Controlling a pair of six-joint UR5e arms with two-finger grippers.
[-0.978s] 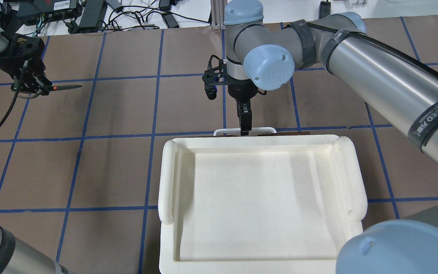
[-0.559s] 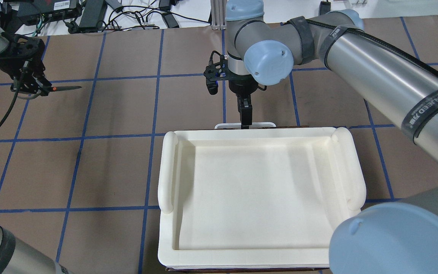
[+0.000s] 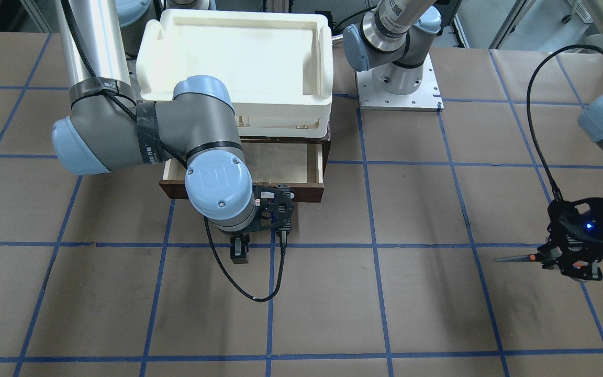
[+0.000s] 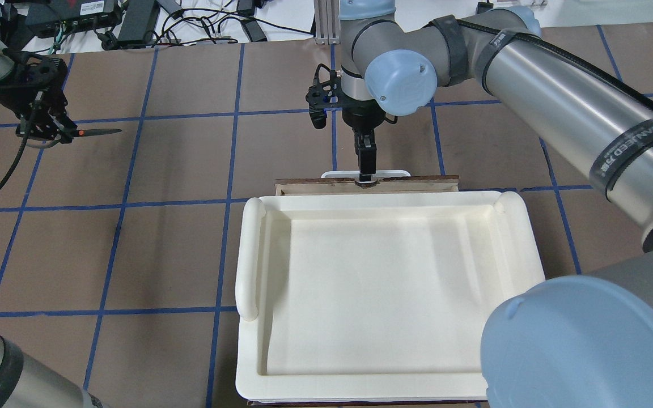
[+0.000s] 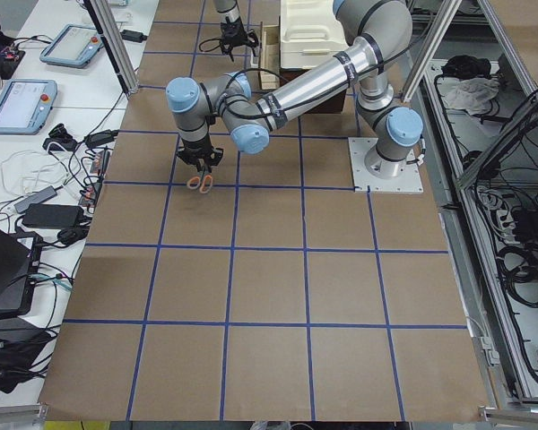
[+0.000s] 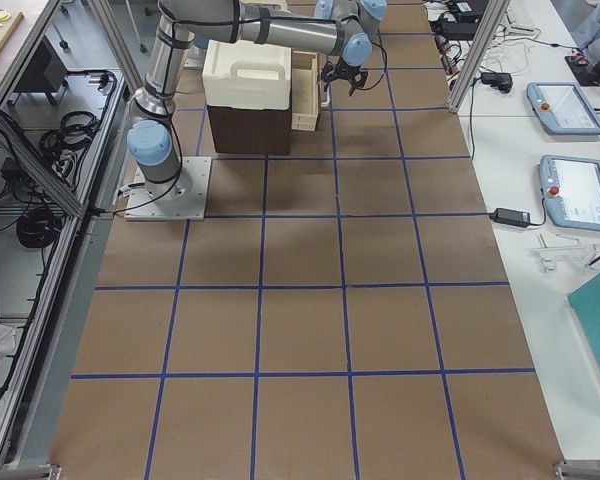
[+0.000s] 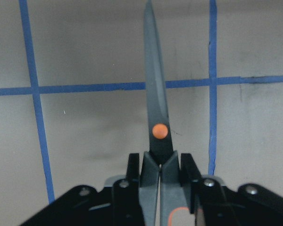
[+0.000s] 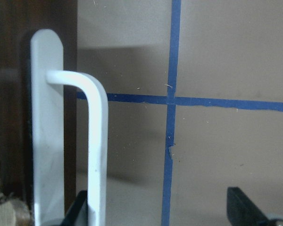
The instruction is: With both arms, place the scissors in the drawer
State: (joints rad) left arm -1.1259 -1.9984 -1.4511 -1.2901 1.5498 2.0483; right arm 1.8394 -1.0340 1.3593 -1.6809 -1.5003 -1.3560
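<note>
My left gripper [image 4: 61, 131] is shut on the handles of the scissors [image 4: 97, 132] and holds them level above the table at the far left, blades pointing right. The left wrist view shows the dark blades and orange pivot [image 7: 159, 131] sticking out past the fingers. My right gripper [image 4: 366, 177] is open at the drawer's white handle [image 4: 394, 172], with one finger [image 8: 78, 209] hooked behind the bar [image 8: 98, 141]. The dark brown drawer [image 3: 301, 192] stands partly pulled out, and its pale inside [image 3: 280, 163] shows in the front view.
A cream plastic tray [image 4: 250, 255] sits on top of the drawer's cabinet and hides most of the drawer from above. Brown table paper with blue tape lines lies all around. Cables and power bricks [image 4: 134, 17] line the far edge.
My right gripper has moved away from the robot with the handle, and the drawer has slid out from under the tray. The left gripper and scissors have barely moved.
</note>
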